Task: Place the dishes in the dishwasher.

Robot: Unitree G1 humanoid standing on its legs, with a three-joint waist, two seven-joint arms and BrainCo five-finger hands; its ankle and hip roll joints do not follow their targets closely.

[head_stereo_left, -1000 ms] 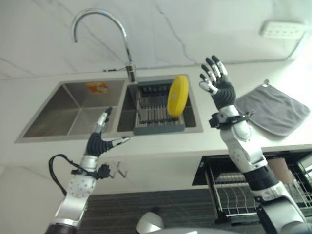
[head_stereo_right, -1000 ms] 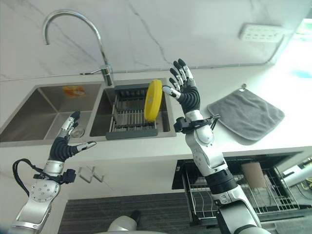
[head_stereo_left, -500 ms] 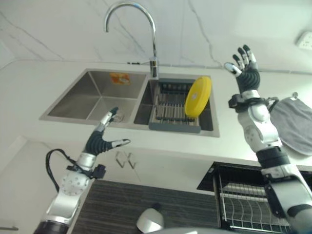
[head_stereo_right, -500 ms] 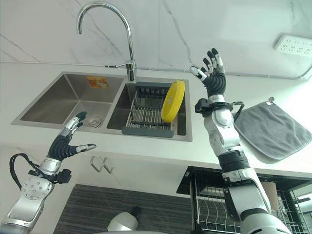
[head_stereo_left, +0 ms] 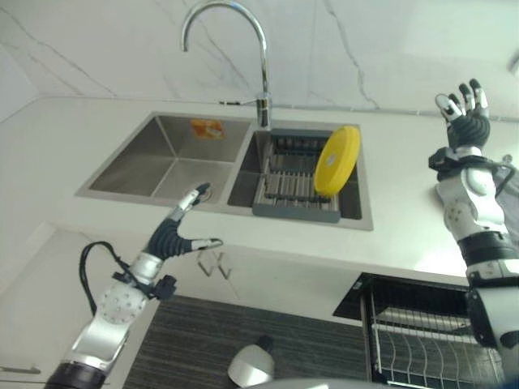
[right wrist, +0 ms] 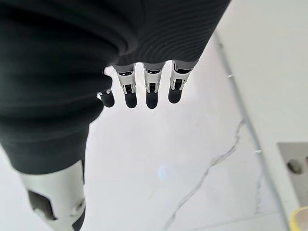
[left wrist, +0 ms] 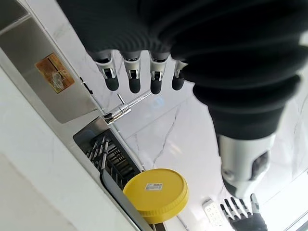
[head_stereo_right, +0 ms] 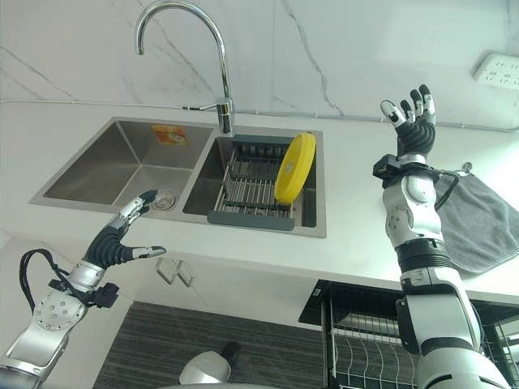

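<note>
A yellow plate (head_stereo_left: 337,160) stands on edge in a dark dish rack (head_stereo_left: 296,212) inside the right basin of the steel sink (head_stereo_left: 166,158). The plate (left wrist: 156,195) also shows in the left wrist view. My left hand (head_stereo_left: 172,235) hovers open in front of the counter edge, below the left basin, holding nothing. My right hand (head_stereo_right: 413,121) is raised open above the counter, well to the right of the plate, fingers spread and empty. The dishwasher's lower rack (head_stereo_right: 357,348) is pulled out below the counter at the lower right.
A curved tap (head_stereo_left: 261,73) rises behind the sink. A grey cloth (head_stereo_right: 478,223) lies on the counter at the right. A wall socket (head_stereo_right: 496,69) sits on the marble backsplash. Dark wood floor lies below.
The camera has swung left. My right hand has moved away to the right of the plate. The left hand stays in front of the counter.
</note>
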